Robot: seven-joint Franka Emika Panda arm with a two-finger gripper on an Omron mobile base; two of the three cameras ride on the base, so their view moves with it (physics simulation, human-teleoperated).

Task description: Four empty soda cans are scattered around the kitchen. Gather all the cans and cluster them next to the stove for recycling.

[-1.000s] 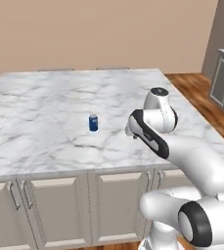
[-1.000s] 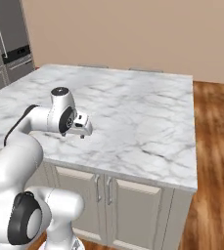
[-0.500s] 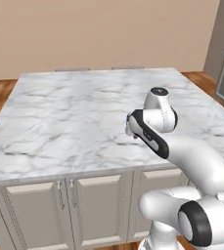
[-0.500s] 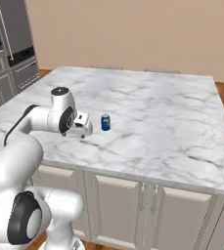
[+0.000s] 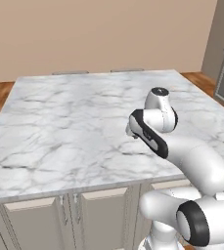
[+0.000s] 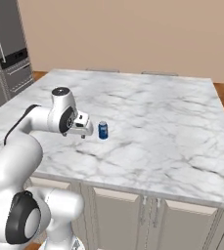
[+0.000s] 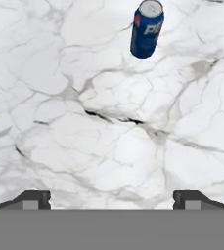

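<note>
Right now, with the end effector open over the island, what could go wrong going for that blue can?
1. The blue can stands upright and alone on the marble counter; a finger clipping it on approach would likely tip or roll it.
2. In the hand view it sits off toward the right, not centred between the fingertips, so a straight advance may miss.
3. The end effector is still well above the counter and must descend; going too far risks scraping the counter.
</note>
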